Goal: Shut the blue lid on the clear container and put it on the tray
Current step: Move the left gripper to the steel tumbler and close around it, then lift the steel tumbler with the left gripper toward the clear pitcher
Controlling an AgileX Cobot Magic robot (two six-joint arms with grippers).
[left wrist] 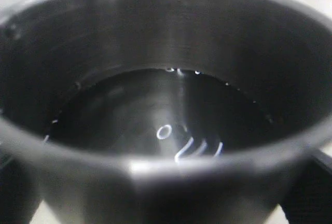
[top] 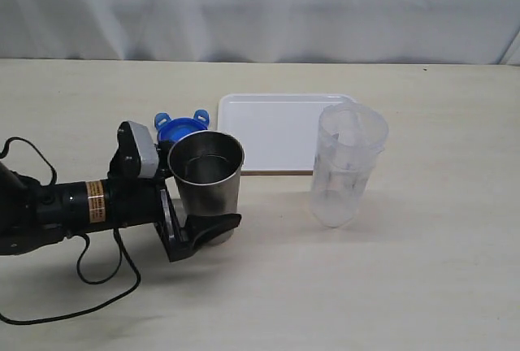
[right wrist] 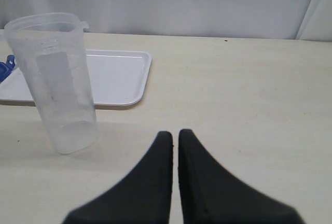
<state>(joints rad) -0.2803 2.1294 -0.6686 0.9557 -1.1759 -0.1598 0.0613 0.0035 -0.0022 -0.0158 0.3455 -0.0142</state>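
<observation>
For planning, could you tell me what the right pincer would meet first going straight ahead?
The way looks free: only bare table ahead of the right pincer; the clear container stands to one side.

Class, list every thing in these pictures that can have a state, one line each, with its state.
clear container: upright, open, no lid on.
steel cup: upright, seems to hold liquid.
blue lid: off the container, lying behind the steel cup.
tray: lying flat, container not on it.
left claw: open wide, jaws either side of the steel cup's base.
right claw: shut, holding nothing.
</observation>
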